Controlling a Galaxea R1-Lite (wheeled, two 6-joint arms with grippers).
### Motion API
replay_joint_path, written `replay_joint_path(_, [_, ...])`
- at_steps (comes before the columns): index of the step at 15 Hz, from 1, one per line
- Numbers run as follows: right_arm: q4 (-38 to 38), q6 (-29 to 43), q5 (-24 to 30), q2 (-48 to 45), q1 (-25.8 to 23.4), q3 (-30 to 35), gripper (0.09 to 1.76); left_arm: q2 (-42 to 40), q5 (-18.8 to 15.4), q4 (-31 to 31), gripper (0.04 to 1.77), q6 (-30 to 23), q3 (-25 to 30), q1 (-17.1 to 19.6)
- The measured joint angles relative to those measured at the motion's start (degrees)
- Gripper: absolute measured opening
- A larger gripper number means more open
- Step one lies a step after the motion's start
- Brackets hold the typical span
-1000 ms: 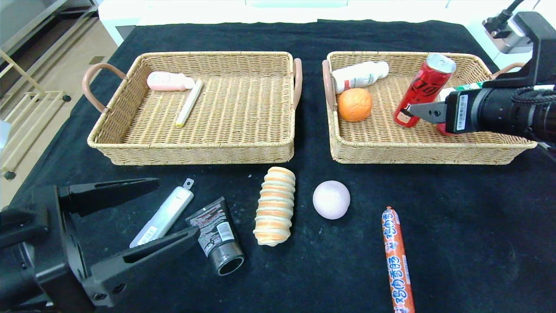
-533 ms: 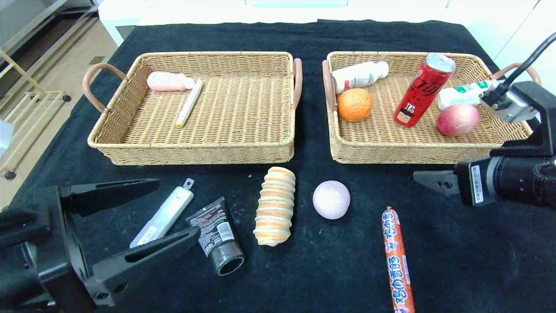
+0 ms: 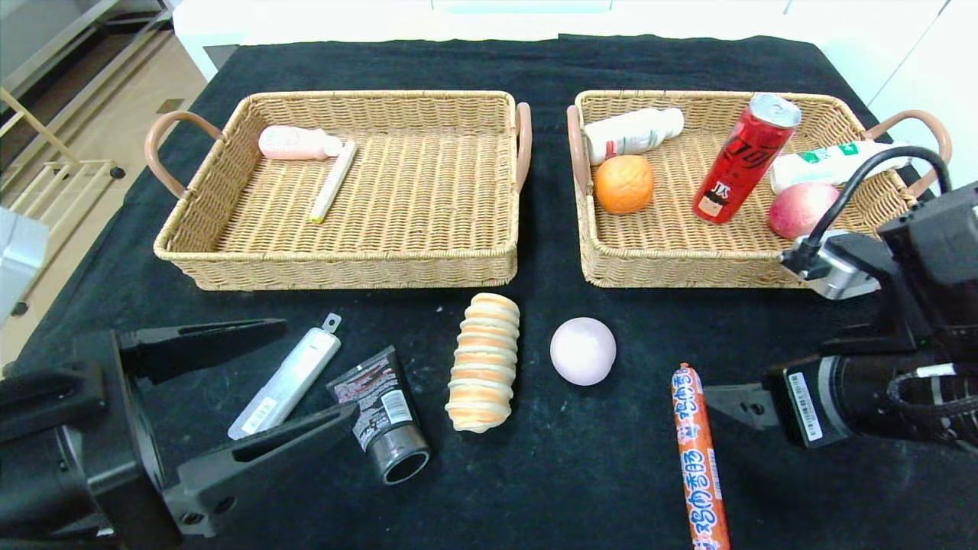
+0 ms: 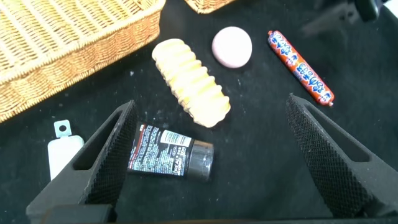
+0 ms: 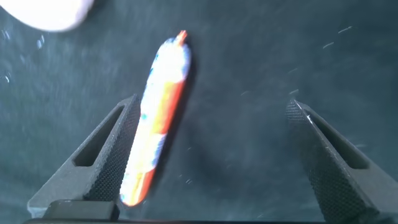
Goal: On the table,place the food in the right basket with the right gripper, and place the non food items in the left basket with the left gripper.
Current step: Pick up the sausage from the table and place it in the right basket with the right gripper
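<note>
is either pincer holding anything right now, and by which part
Nothing is held. The right pincer hangs open above the sausage; the left pincer is open over the black tube.

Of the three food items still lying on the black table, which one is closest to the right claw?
The sausage. It lies just beside the open right claw, while the pale round ball and the striped bread roll sit farther toward the left.

Orange printed sausage stick (image 3: pixel 699 458): lower end cut off by the head view's bottom edge; blurred in the right wrist view
White utility knife (image 4: pixel 62 152): partly hidden behind a left gripper finger
Pale round ball (image 5: pixel 53 11): cropped only in the right wrist view
</note>
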Motion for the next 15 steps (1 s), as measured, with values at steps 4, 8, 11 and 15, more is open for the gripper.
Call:
replay_joint_path(4, [0.30,7.27,-3.28,5.32,2.51,-1.76,1.70,0.23,0.05,-0.06,1.72,-0.04,0.00,0.02])
replay_joint_path(8, [0.41,10.06,-5.02,10.61,4.22,-4.08,1.70,0.26,0.48,-0.35,1.72,-0.01,0.00,0.10])
replay_joint_path(11, [0.46,10.91,-5.02,12.31,4.33,-4.29,1.70,0.26,0.52,-0.35,1.72,0.00,0.00,0.10])
replay_joint_path(15, [0.57,11.22,-5.07,13.34,4.36,-4.30,1.41,0.26,0.55,-0.24,1.72,0.00,0.02,0.10])
